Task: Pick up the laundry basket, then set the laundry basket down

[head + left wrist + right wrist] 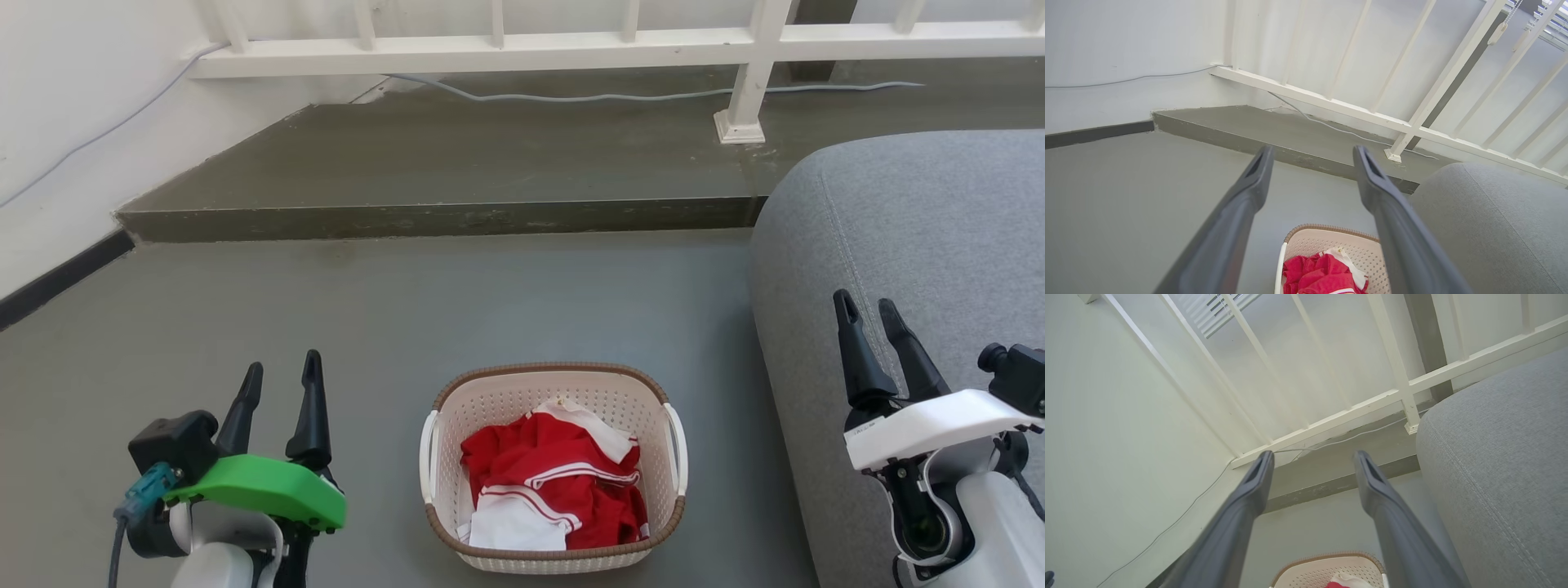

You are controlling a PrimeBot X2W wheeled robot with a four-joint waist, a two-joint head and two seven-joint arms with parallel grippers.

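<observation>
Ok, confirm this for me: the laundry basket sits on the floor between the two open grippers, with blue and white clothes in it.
One thing is wrong: the clothes in the laundry basket are red and white, not blue, as the head view shows. The rest holds: it sits on the floor between the open left gripper and right gripper.
</observation>
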